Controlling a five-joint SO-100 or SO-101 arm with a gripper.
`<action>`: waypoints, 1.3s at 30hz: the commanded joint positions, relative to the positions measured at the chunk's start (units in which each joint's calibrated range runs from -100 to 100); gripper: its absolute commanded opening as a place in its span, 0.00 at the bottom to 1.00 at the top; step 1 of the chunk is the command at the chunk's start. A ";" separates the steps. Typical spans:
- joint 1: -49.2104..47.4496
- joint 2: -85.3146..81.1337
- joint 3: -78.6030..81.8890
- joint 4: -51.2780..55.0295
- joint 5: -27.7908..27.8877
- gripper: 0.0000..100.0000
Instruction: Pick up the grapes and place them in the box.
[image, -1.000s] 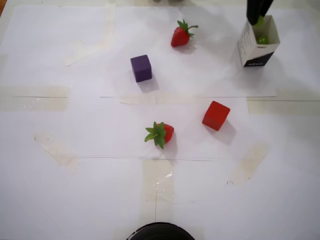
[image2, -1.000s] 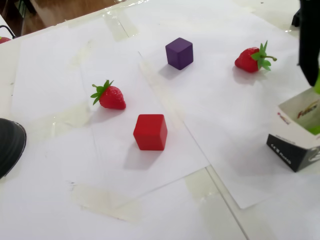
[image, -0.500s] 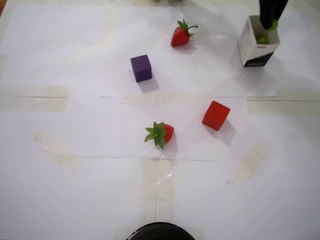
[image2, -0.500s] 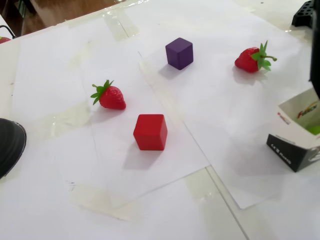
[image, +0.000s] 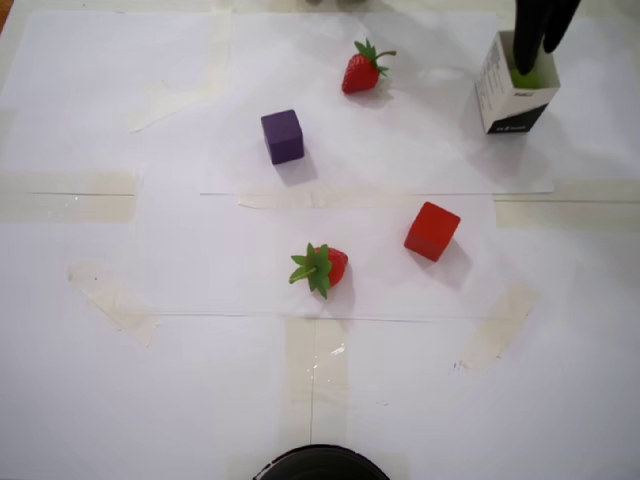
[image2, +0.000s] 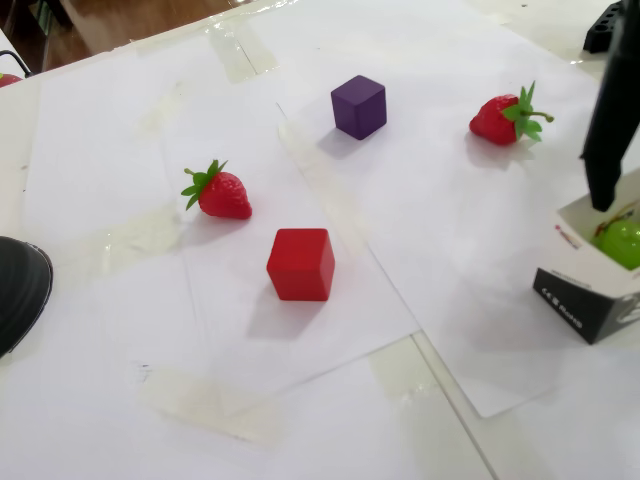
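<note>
Right now the black 2-finger gripper hangs over the mouth of the small upright white cardboard box w/ a black lower corner, near the top right corner of the paper-covered worktop in the overhead view. Its 2 dark fingers point down, spread a little at the tips, nothing between them, so it reads as released. In the fixed view only 1 dark finger shows, at the right edge, tip just above the box rim.

Glossy light-green oval grapes sit inside the box; in the overhead view a green patch shows in the mouth under the fingers. Can't tell how many are in there.

Elsewhere, overhead view:
- red plastic strawberry w/ green leaves near the top edge, left of the box, well apart from it
- small purple cube lower left of that strawberry
- red cube about mid-worktop, right of centre
- 2nd red strawberry w/ green leaves left of the red cube, apart from it
- dark round object cut off at the bottom edge

Tape strips hold the white sheets down along the left edge & centre.
</note>
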 joint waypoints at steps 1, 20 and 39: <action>2.81 -7.94 -2.93 1.50 0.73 0.15; 36.12 -75.01 64.98 5.67 1.07 0.00; 35.68 -87.13 80.07 3.87 4.10 0.00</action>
